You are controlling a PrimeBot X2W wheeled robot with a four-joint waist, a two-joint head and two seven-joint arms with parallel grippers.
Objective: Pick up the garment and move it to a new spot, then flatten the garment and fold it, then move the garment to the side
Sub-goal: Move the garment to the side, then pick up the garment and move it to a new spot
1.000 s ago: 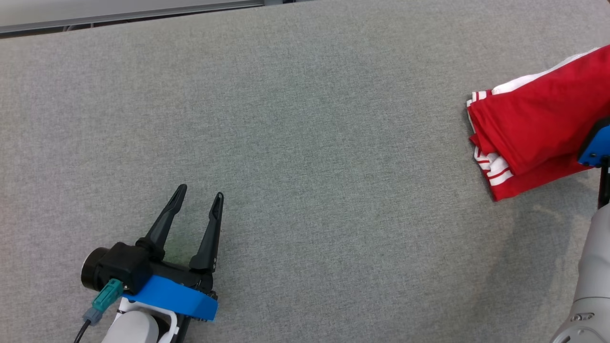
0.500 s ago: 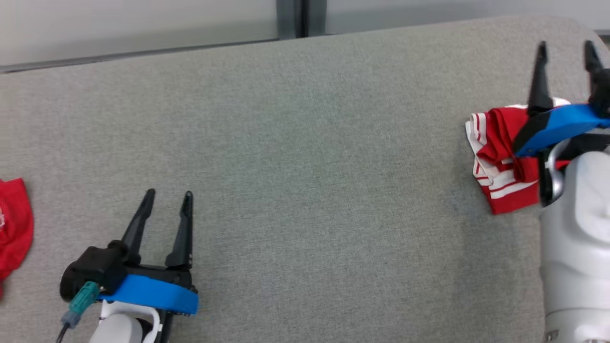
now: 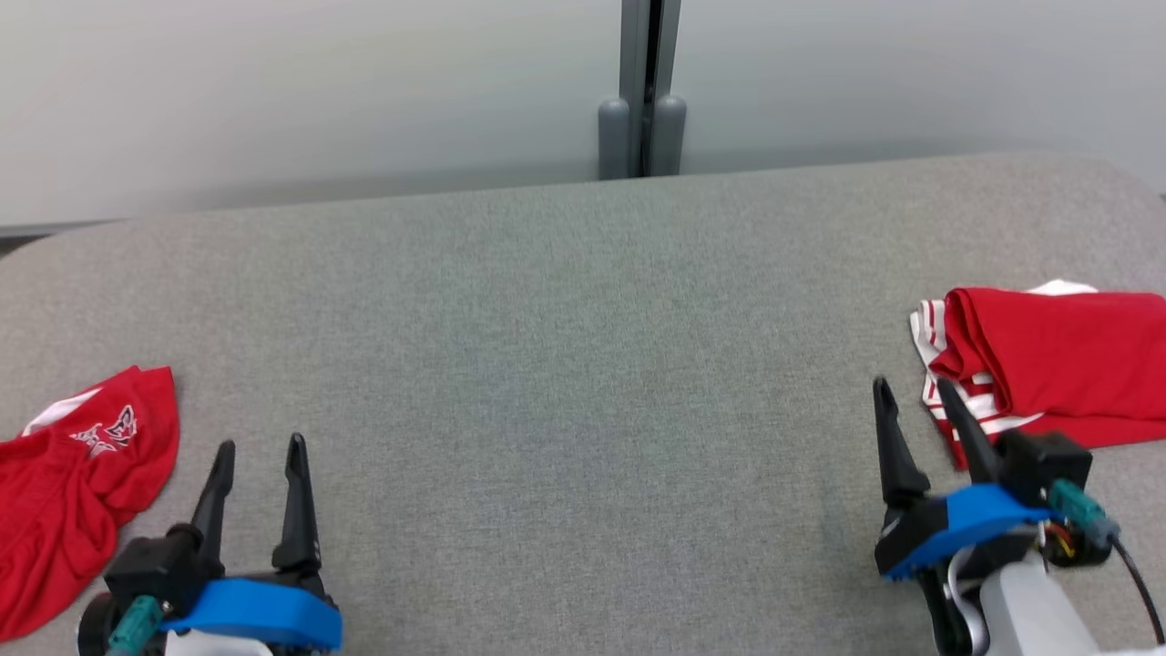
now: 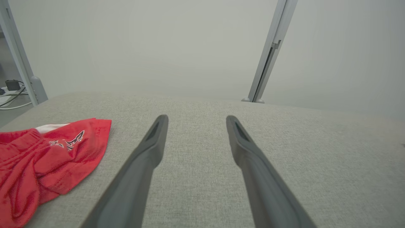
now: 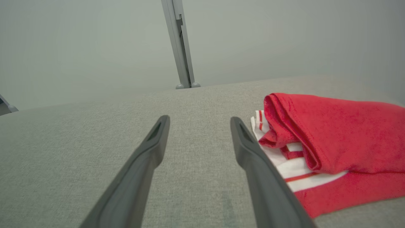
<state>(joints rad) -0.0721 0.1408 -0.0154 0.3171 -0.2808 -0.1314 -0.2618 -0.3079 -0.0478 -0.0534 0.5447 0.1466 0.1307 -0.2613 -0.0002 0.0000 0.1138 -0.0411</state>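
Your right gripper has just let go. A second ago it sat over the folded red garment with its jaws nearly closed; now the jaws stand wide with nothing between them, and the gripper has drawn back toward you, low at the right of the head view. Its fingertips are just beside the garment's near-left corner, and from the right wrist view you cannot tell whether the nearer finger brushes the cloth. The head camera has also tilted up since then, so the far edge of the worktop and the grey post against the wall have come into the picture; don't read that as the cloth moving. The garment lies at the far right of the worktop, folded into a compact bundle with its white-striped trim showing at the left end and its right part cut by the picture's edge. Judged from that, the move to the side looks done and the release was clean. Your left gripper is wide and empty too, low at the left, near a crumpled red garment with a printed logo. Both garments lie straight on the grey cloth surface, not in a basket or bin.
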